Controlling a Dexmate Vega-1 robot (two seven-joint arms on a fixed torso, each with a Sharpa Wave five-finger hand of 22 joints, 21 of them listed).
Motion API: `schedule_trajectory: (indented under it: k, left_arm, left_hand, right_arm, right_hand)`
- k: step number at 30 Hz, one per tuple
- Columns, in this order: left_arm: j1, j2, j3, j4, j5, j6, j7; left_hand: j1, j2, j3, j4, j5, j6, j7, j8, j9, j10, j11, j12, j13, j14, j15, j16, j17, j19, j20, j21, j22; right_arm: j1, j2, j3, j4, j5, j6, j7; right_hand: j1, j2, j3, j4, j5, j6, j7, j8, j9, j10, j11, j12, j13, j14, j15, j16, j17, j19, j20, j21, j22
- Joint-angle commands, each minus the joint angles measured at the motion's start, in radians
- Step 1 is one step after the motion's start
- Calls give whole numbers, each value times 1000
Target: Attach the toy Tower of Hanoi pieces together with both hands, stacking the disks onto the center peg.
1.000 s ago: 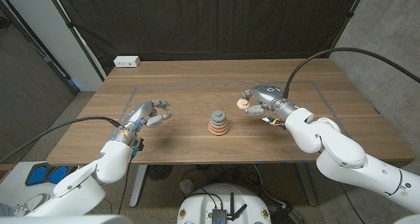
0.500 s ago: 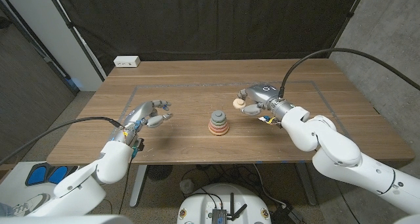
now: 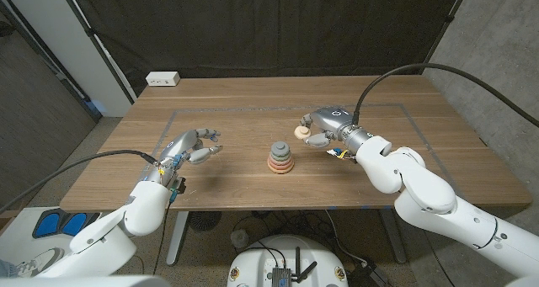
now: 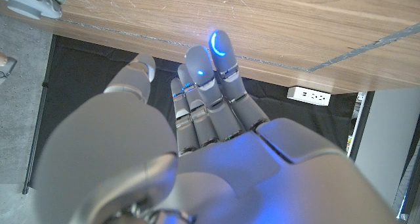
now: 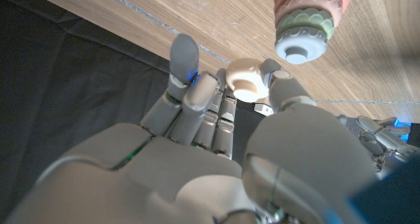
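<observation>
The Hanoi tower [image 3: 281, 156] stands in the middle of the table: several disks in pink, orange and green stacked on the peg, a grey-blue one on top; it also shows in the right wrist view as the tower [image 5: 308, 20]. My right hand [image 3: 324, 127] hovers just right of and a little behind it, pinching a small cream disk [image 3: 301, 133] between thumb and fingers; the cream disk [image 5: 246, 80] is plain in the wrist view. My left hand [image 3: 192, 146] holds nothing, fingers apart, well left of the tower.
A white power strip [image 3: 162, 79] lies at the table's back left corner. A thin taped rectangle marks the work area on the wooden table [image 3: 253, 119]. A black curtain hangs behind the table.
My right hand has carried the cream disk leftward, closer to the tower. The left hand and the stack have not moved.
</observation>
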Motion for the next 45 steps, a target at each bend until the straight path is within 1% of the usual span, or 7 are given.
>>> schedule_trajectory:
  k: [1,16,21,29,36,37,45]
  left_arm:
    - [9,-2,-8,-2,3,-4,0]
    - [25,-8,-18,-8,5,-2,-5]
    - [23,-10,-16,-6,5,-5,-7]
    - [21,-8,-13,-7,6,1,-14]
    - [20,-9,-10,-9,6,3,-15]
    - [20,-10,-10,-8,6,1,-12]
    - [25,-15,-12,-8,5,-1,-6]
  left_hand:
    - [3,-9,8,3,1,6,4,-4,4,6,-3,0,3,5,-56,8,2,4,-132,3,2]
    - [3,-9,12,3,0,9,8,-4,5,9,2,-1,2,5,-56,9,0,5,-132,5,2]
    - [3,-9,13,3,0,10,8,-4,5,9,1,0,4,4,-56,9,0,6,-132,5,2]
    - [2,-9,15,3,-1,12,8,-4,5,13,0,0,2,5,-56,10,0,6,-132,5,2]
    - [2,-10,16,3,-1,13,8,-4,5,14,3,0,4,5,-56,10,0,6,-132,6,2]
    - [2,-10,16,3,-1,13,9,-4,5,12,-1,0,4,5,-56,10,0,7,-132,6,2]
    - [1,-10,18,3,-2,15,9,-3,5,14,4,0,4,5,-56,11,-1,7,-132,6,2]
  right_arm:
    - [23,41,-15,16,-42,50,30]
    - [75,92,-41,50,-61,116,87]
    - [98,115,-56,56,-76,115,134]
    - [110,134,-64,66,-80,120,163]
    - [130,152,-78,76,-88,126,196]
    - [138,157,-83,80,-87,129,206]
    - [158,175,-97,96,-95,132,233]
  right_hand:
    - [56,64,24,21,8,44,-35,3,6,51,-43,4,4,-3,-3,4,2,-2,-24,-2,5]
    - [56,65,24,22,8,44,-34,2,6,51,-42,-1,7,-4,-3,4,2,-3,-24,-3,6]
    - [56,65,24,22,7,39,-36,-1,6,45,-43,-4,10,-4,-3,3,2,-2,-24,-1,8]
    - [55,66,24,22,6,33,-35,-5,6,39,-42,-9,10,-6,-3,3,2,-4,-24,-3,8]
    - [55,66,23,22,6,33,-34,-6,6,40,-42,-11,10,-7,-3,2,2,-7,-24,-4,7]
    - [55,65,23,22,6,33,-34,-6,6,40,-42,-11,10,-7,-3,2,2,-7,-24,-4,6]
    - [54,65,23,22,5,32,-33,-8,6,41,-40,-13,11,-9,-3,2,2,-7,-24,-5,6]
